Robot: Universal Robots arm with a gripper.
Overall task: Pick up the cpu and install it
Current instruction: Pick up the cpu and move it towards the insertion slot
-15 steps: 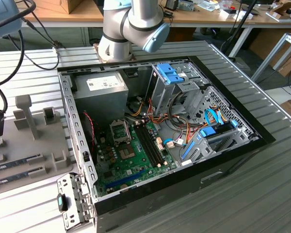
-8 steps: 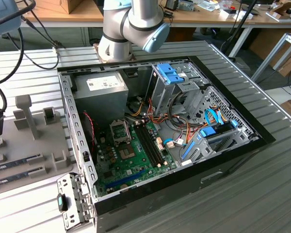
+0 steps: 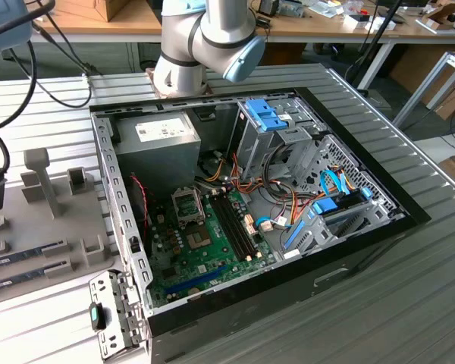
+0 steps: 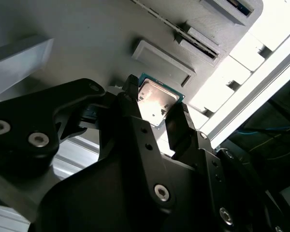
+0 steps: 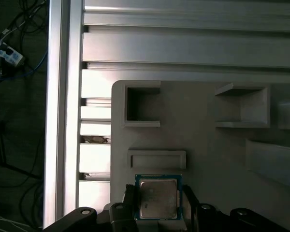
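Exterior view, left to right: grey fixture tray (image 3: 61, 220) is lying on the slatted table (image 3: 409, 296), open PC case (image 3: 349, 246) is sitting to its right, motherboard (image 3: 174, 258) facing up. In both wrist views, gripper (image 4: 155, 112) is pinching narrow, fingers (image 4: 130, 104) pressing two opposite edges of the cpu (image 4: 157, 96). The cpu is sitting over the tray, just beside a raised rectangular block (image 5: 157, 158); lifted or resting, can't tell.

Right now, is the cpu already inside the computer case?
No, in the first wrist view the cpu is at the gripper, against the grey parts tray on the slatted table.
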